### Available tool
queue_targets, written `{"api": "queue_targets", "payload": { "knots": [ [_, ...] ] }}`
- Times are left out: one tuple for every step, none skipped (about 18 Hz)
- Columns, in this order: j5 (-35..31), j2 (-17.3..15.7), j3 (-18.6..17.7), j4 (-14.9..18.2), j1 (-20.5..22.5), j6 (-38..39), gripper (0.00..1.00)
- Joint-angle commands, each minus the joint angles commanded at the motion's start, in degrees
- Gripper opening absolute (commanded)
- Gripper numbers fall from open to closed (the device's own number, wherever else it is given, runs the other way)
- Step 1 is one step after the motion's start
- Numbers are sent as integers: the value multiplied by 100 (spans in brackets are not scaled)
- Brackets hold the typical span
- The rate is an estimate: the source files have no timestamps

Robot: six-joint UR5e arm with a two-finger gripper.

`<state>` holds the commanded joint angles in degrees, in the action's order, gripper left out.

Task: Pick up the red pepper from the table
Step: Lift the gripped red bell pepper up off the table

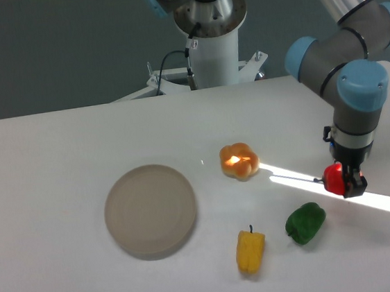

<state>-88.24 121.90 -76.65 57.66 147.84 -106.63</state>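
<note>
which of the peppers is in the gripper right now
The red pepper: it sits between the fingers of the gripper at the right of the table. The green pepper, yellow pepper and orange pepper lie free.
</note>
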Motion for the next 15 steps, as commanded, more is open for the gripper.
{"api": "queue_targets", "payload": {
  "knots": [
    [0,9,44,-9,-123,254,50],
    [0,44,97,0,-202,404,50],
    [0,70,175,-9,-290,519,50],
    [-26,131,246,-9,-404,677,50],
    [-44,149,316,0,-457,774,50],
    [-53,176,360,0,-501,845,50],
    [-61,202,387,-9,-545,898,50],
    [-70,228,422,-9,-572,950,50],
    [-79,272,475,-9,-581,1003,50],
    [-70,299,527,-9,-590,1030,50],
    [-70,308,563,-9,-625,1047,50],
    [-62,308,589,-9,-634,1056,50],
    [-62,299,581,-9,-634,1065,50],
    [-62,273,546,-9,-634,1065,50],
    [-70,272,554,-9,-634,1135,50]
  ]
}}
